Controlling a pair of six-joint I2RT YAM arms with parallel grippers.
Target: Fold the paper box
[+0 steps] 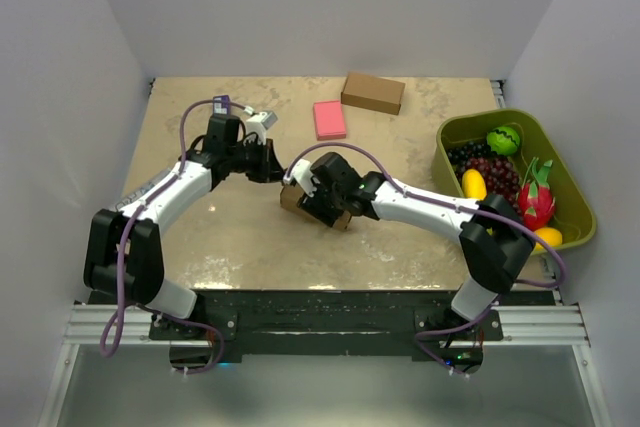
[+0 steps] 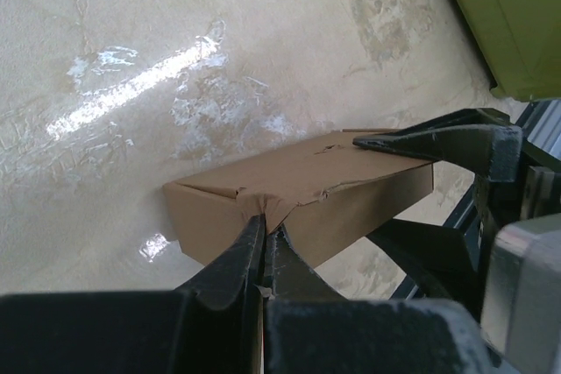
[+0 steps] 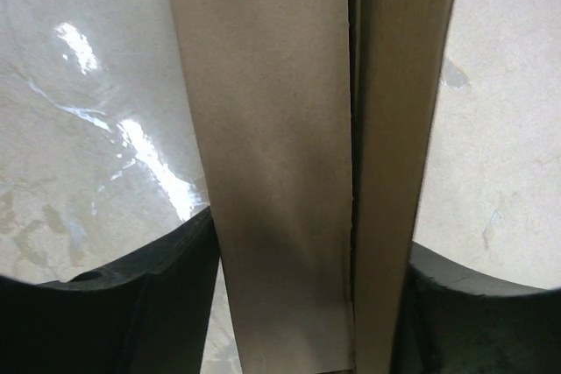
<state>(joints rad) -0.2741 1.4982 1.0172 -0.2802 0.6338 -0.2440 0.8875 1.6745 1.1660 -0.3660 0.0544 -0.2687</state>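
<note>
The paper box (image 1: 291, 198) is a plain brown cardboard carton at the table's middle, lying tilted. My right gripper (image 1: 322, 193) is open around it across its width. In the right wrist view the box (image 3: 289, 155) fills the gap between the two black fingers (image 3: 149, 304) of the gripper (image 3: 307, 304). My left gripper (image 1: 276, 172) reaches in from the left. In the left wrist view its jaws (image 2: 266, 229) are closed together, pinching a crumpled flap at the near edge of the box (image 2: 351, 181). The right gripper's fingers (image 2: 447, 142) show around the box's far end.
A ready-made brown box (image 1: 372, 92) and a pink block (image 1: 329, 119) lie at the back of the table. A green bin (image 1: 478, 119) with toy fruit stands at the right and also shows in the left wrist view (image 2: 508, 15). White walls enclose the table.
</note>
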